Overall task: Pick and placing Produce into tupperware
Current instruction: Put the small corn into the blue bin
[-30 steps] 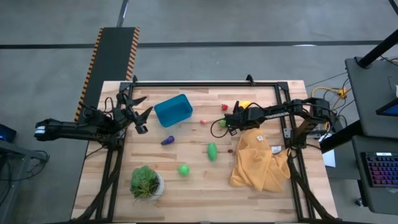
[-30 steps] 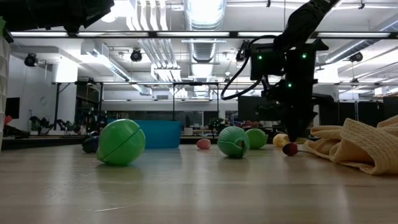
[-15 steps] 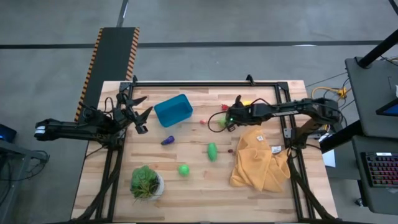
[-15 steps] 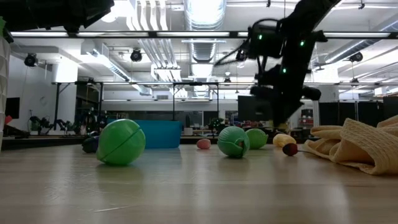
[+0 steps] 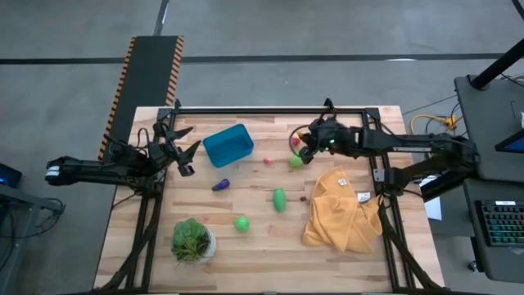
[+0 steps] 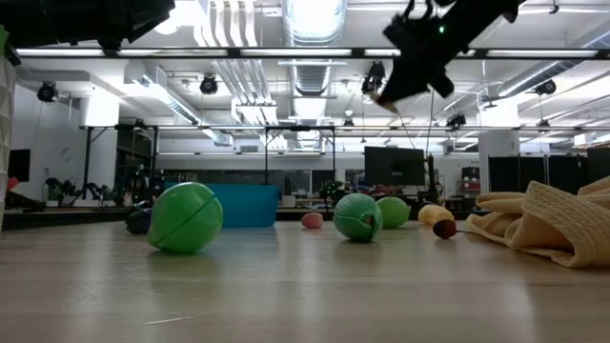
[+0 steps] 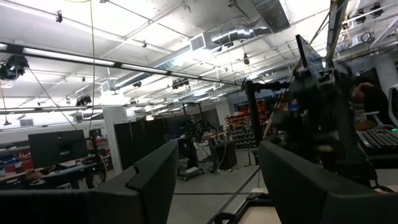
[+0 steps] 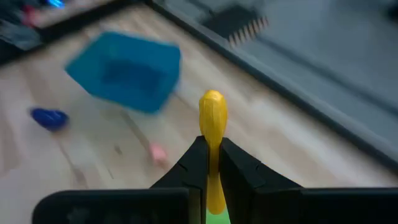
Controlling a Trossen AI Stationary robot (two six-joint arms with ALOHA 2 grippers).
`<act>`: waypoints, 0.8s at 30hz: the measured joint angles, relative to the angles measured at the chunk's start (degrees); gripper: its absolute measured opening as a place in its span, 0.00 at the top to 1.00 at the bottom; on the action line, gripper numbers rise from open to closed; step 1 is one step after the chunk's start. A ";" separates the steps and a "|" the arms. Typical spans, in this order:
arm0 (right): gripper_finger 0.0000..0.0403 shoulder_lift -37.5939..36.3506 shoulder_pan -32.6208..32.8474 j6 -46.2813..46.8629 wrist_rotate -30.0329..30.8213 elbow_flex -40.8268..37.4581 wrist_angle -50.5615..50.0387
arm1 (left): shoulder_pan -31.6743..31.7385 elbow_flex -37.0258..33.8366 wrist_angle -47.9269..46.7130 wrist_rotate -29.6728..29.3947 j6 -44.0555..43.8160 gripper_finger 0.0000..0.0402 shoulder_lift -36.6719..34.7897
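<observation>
The teal tupperware tub (image 5: 228,144) stands left of the table's middle, toward the far edge. My right gripper (image 5: 304,150) hovers to its right, high above the table (image 6: 389,93), shut on the yellow banana (image 8: 212,115). On the wood lie a purple eggplant (image 5: 220,185), three green pieces (image 5: 295,161) (image 5: 279,199) (image 5: 241,223) and tiny red pieces (image 5: 267,161) (image 5: 304,197). My left gripper (image 5: 184,152) waits open, just left of the tub. My right gripper pinches the banana between its two fingers (image 8: 194,163). The banana lies along the fingers, and its rounded free end (image 8: 212,99) sticks out past their tips. The fingers slant down toward the table's left. The banana is lifted clear of the table.
A mustard-yellow cloth (image 5: 340,211) lies crumpled on the right half of the table. A leafy plant in a white pot (image 5: 192,239) stands near the near-left corner. A black frame rail (image 5: 270,110) runs along the far edge. Bare wood lies between tub and gripper (image 5: 266,143).
My right gripper has risen from table height to well above the table. It has tipped from pointing straight down to slanting toward the left, and has shifted toward the far edge. The pieces on the table have stayed where they were.
</observation>
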 joint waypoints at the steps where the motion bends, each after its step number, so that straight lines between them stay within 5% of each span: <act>1: 0.93 -0.92 0.00 -2.52 -1.36 -0.19 1.48 | 0.01 0.00 -0.03 0.00 0.00 0.48 -0.01; 14: 0.93 -5.75 0.00 -27.30 -30.85 -7.76 20.50 | 0.01 0.02 -0.04 0.00 0.00 0.48 0.04; 24: 0.93 -5.00 -0.08 -26.46 -32.05 -8.75 22.04 | -0.01 0.09 -0.06 0.00 0.00 0.48 0.04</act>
